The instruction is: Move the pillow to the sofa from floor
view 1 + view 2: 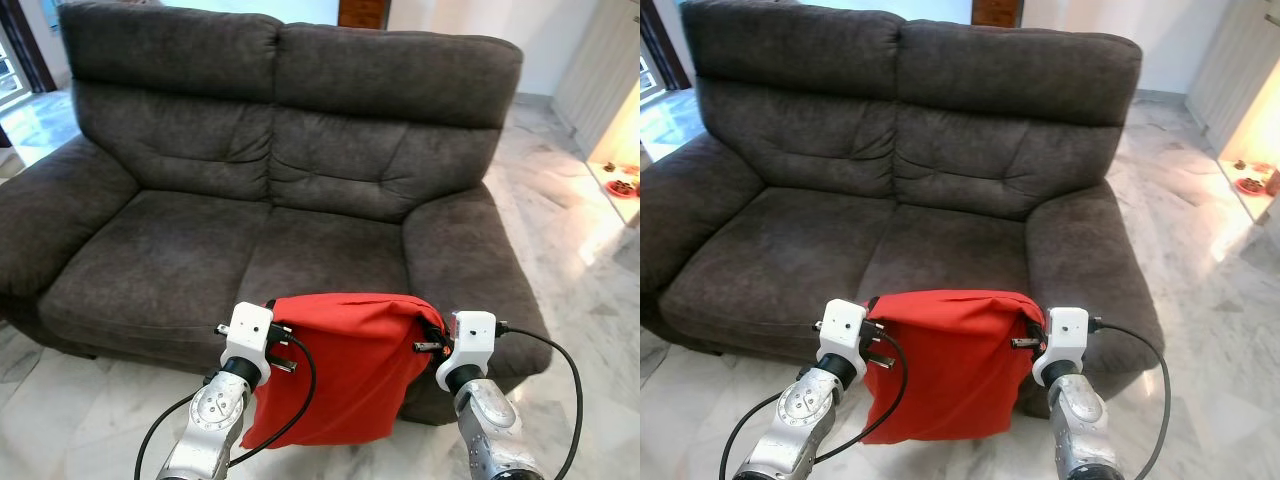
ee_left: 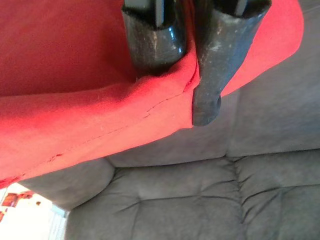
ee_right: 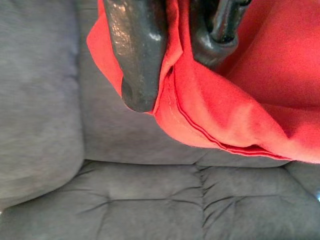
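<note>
A red pillow hangs by its top edge between my two grippers, in front of the seat edge of the dark grey two-seat sofa. My left gripper is shut on the pillow's upper left corner, and the left wrist view shows the red seam pinched in the left gripper. On the upper right corner my right gripper is shut too, the cloth squeezed in the right gripper in its wrist view. The pillow's lower edge hangs clear above the floor, at the height of the sofa's base.
The sofa's armrests flank both seat cushions, with a tall backrest behind. Pale marble floor runs around the sofa. A low white shelf with small red items stands at the far right.
</note>
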